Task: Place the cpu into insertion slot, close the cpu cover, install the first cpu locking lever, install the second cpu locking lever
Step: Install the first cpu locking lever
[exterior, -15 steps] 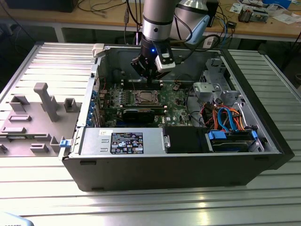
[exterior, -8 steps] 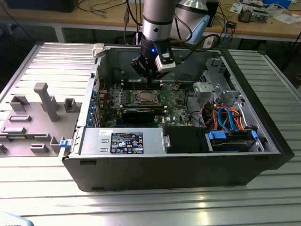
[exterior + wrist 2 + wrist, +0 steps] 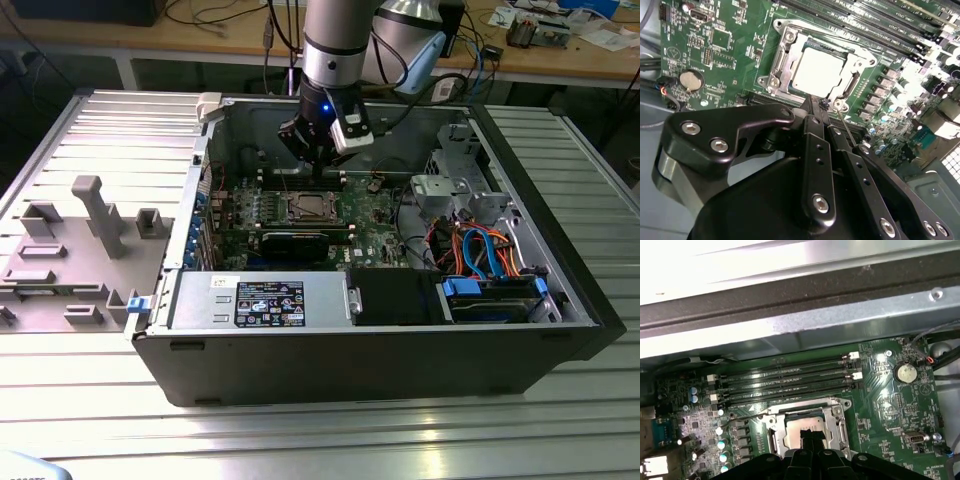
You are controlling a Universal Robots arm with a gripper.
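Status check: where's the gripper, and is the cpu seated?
Gripper shut, empty, over the insertion slot. Cpu seated, cpu cover down over it. Thin lever wire beside the fingertips.

You have one arm (image 3: 335, 45) with one gripper (image 3: 816, 107) over one open case (image 3: 380, 330). One board (image 3: 880, 405) carries one socket (image 3: 815, 67) holding one cpu (image 3: 817, 70) under one cover (image 3: 782, 60). Four memory slots (image 3: 785, 382) run alongside in the first wrist view. One coin cell (image 3: 905, 373). One supply box (image 3: 260, 300).
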